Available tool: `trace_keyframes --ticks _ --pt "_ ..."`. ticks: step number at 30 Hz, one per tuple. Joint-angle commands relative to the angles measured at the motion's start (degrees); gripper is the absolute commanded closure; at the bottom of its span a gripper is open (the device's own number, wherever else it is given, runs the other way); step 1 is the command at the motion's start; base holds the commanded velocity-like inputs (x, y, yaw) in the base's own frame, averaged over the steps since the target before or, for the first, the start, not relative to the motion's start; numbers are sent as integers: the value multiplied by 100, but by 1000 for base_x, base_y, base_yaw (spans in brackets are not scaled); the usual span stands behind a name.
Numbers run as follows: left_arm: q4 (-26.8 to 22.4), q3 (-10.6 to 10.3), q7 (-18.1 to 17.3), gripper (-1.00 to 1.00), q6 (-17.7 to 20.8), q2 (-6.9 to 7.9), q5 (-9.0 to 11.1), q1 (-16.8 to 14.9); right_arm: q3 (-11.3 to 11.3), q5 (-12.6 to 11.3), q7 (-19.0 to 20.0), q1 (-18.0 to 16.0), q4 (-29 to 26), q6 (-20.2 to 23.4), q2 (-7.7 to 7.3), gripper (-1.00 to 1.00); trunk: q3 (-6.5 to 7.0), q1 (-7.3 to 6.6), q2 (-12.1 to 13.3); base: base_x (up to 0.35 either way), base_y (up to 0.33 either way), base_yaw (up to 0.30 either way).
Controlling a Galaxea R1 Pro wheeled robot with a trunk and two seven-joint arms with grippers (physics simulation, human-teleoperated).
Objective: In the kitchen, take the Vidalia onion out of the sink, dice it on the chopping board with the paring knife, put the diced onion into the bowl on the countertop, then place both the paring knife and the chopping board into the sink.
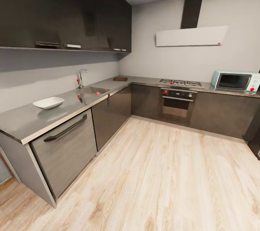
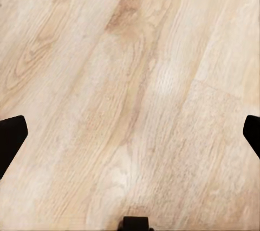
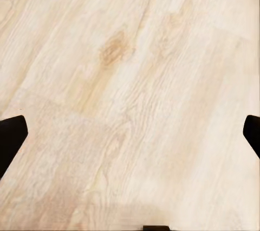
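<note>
Along the left wall runs the grey countertop [image 1: 21, 120], with the white bowl [image 1: 48, 103] resting on it. Farther along lies the steel sink [image 1: 90, 89] under its chrome tap [image 1: 80, 78]; the small pinkish Vidalia onion [image 1: 98, 93] sits in the basin. In the far corner the dark chopping board [image 1: 120, 78] lies flat on the worktop. The paring knife is too small to make out. Both wrist views look down on pale wooden floor. My left gripper [image 2: 130, 133] and my right gripper [image 3: 130, 133] are open, with dark fingertips [image 2: 11, 136] [image 3: 11, 136] far apart and nothing between them.
A dishwasher front [image 1: 66, 144] with a dark handle sits under the bowl. On the far wall are an oven with hob [image 1: 178, 97] and a pale blue microwave [image 1: 236, 81]. Dark upper cabinets [image 1: 65, 10] hang over the left counter. Wide wooden floor [image 1: 155, 180] lies between.
</note>
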Motion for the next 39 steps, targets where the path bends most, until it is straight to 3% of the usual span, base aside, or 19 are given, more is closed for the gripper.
trace_keyframes --ticks 1,7,14,22,39 --pt "9 -2 -7 -100 -27 8 5 -1 1 1 1 -2 -89 -31 1 -100 -6 0 -3 0 0 0" --pt "217 28 -45 -100 -52 48 5 -1 11 16 -6 -2 -259 -78 7 -100 -6 0 -3 0 0 0" --pt "244 30 -48 -100 -63 64 12 -1 19 14 -6 -2 -200 -576 3 -100 -6 0 -3 0 0 0" --pt "257 23 -48 -100 -64 67 13 -1 13 4 -7 -2 -192 -634 3 -100 -6 0 -3 0 -7 0" --pt "262 29 -30 -100 -64 67 6 -1 21 7 -15 -2 -176 -635 11 -100 -6 0 -3 0 -293 208"
